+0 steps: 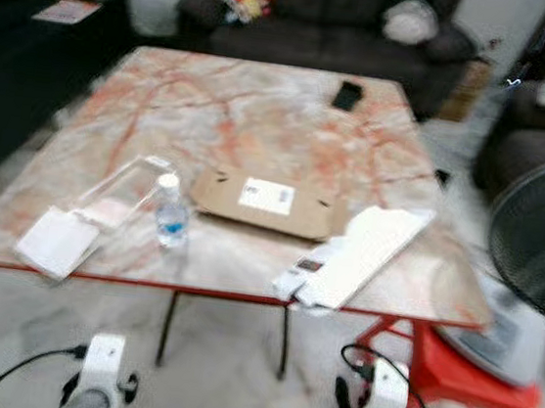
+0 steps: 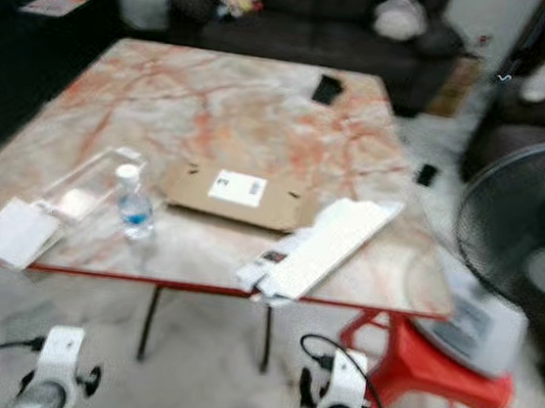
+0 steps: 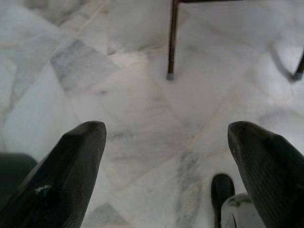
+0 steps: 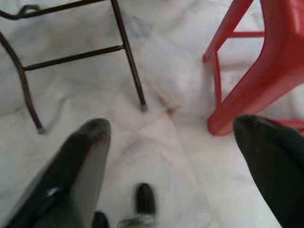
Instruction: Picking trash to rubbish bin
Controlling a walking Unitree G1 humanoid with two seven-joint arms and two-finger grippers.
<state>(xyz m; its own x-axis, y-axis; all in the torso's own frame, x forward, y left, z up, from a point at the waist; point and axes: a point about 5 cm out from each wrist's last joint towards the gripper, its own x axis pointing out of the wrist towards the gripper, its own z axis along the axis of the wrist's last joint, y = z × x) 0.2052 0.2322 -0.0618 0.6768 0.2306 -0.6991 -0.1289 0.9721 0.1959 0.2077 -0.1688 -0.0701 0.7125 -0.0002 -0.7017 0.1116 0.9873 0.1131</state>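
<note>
On the marble table (image 1: pixel 263 114) before me I count one small water bottle (image 1: pixel 171 212) standing upright, one flattened cardboard box (image 1: pixel 268 202) beside it, one long white package (image 1: pixel 360 253) over the near edge, one clear plastic package (image 1: pixel 94 213) and one black phone (image 1: pixel 347 95). My left gripper (image 3: pixel 166 142) and right gripper (image 4: pixel 171 137) hang low over the floor, both with fingers spread apart, holding nothing. One red stool (image 4: pixel 266 61) stands near my right gripper.
</note>
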